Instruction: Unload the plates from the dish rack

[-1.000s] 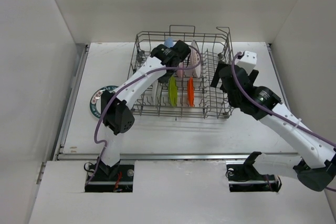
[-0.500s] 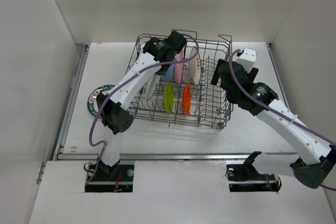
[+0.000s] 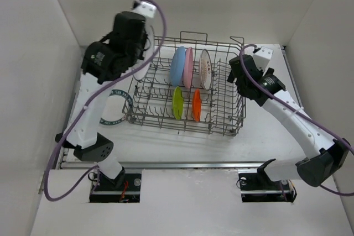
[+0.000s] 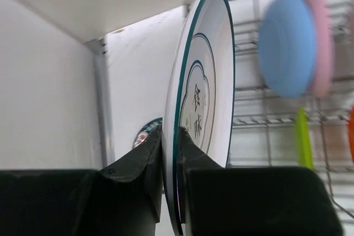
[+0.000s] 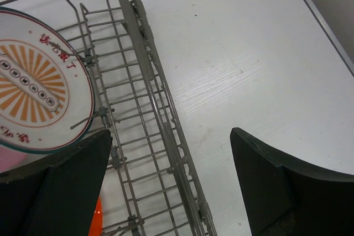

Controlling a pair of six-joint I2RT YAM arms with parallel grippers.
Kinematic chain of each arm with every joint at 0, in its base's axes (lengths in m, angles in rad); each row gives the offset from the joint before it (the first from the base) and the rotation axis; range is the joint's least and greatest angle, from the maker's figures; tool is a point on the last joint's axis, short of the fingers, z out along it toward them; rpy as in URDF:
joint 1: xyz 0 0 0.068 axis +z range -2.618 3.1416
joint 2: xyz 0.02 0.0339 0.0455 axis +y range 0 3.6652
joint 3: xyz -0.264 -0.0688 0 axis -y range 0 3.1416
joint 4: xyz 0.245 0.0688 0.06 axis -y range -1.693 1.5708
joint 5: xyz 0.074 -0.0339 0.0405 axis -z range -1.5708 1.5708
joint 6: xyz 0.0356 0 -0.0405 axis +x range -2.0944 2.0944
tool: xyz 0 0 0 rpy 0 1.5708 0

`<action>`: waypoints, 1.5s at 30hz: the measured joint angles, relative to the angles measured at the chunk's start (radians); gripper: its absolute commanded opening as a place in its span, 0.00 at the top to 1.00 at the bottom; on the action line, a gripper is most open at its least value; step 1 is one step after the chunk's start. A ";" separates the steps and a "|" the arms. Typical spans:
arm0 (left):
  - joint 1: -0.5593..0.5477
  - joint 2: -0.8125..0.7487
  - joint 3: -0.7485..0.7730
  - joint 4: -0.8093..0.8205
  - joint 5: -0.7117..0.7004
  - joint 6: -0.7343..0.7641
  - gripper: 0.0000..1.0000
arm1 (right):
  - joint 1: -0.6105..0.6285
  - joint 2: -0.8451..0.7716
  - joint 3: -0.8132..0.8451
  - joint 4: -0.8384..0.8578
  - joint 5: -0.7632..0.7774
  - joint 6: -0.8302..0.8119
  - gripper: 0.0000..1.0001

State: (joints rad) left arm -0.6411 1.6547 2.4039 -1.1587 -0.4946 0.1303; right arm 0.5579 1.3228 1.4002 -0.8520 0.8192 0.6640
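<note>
The left gripper (image 4: 170, 156) is pinching a plate (image 4: 209, 81) upright near the desk's left edge, keeping it clear of the rack (image 3: 152, 100); the right gripper (image 5: 168, 178) is hanging with fingers apart.

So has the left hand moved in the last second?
Yes. The left hand, shut on a white plate, has lifted out of the dish rack and swung toward the left wall.

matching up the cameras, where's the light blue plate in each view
top external: the light blue plate stands on edge in the back row of the dish rack, left of the pink plate
left wrist: upper right, blurred, right of the held white plate
right wrist: not in it
shared landmark: the grey rack wires
</note>
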 measured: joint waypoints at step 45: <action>1.048 0.576 -0.622 -0.036 0.769 0.120 0.45 | -0.253 0.081 -0.181 0.530 -0.305 -0.624 1.00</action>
State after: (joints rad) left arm 0.4068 2.2307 1.7821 -1.1950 0.2745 0.2501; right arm 0.3046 1.4036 1.2190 -0.3218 0.5140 0.0395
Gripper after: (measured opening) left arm 0.521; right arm 0.142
